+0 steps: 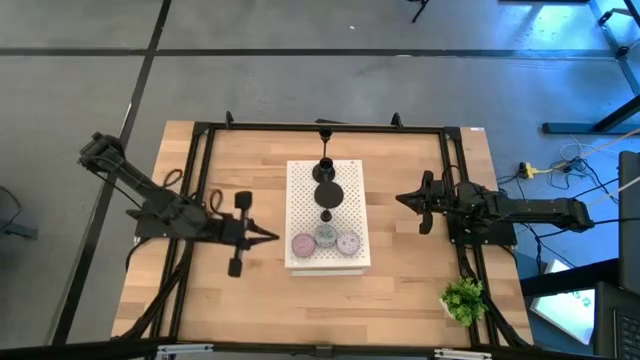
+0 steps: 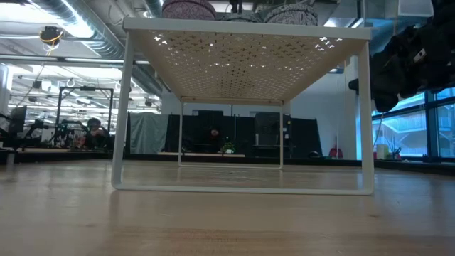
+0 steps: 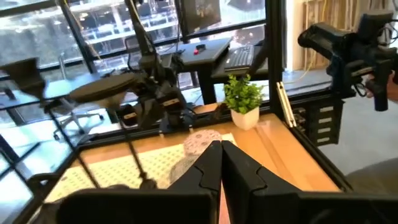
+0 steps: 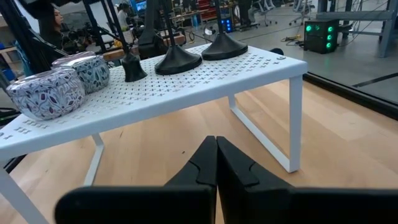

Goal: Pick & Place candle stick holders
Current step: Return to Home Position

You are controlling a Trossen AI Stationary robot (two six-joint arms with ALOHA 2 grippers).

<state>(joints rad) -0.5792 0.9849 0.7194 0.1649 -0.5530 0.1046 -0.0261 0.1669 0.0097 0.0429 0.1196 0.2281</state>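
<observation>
The left gripper (image 1: 270, 236), fingers pressed together on nothing, hangs just beside the front left corner of the white shelf (image 1: 300, 190). The safe way home, as I judge it, is to draw straight back along its own arm and lift rather than swing sideways, because that shelf edge is the closest thing it could clip. The right gripper (image 1: 402, 199), likewise closed and empty, sits a little farther off the shelf's other side, with bare table (image 1: 400, 290) between. All the task's pieces stand on top of the shelf. The pink puck (image 1: 303, 243), grey puck (image 1: 326, 236) and lavender puck (image 1: 348, 241) form a row at its front edge, and the black holders (image 1: 328, 195) stand in a line behind them. A knock to the shelf would likely topple the thin-stemmed ones first. Farther out, the black frame (image 1: 200, 180) runs along both sides by the arms, and the plant (image 1: 463, 298) sits at the right front corner, near the right arm's base.
</observation>
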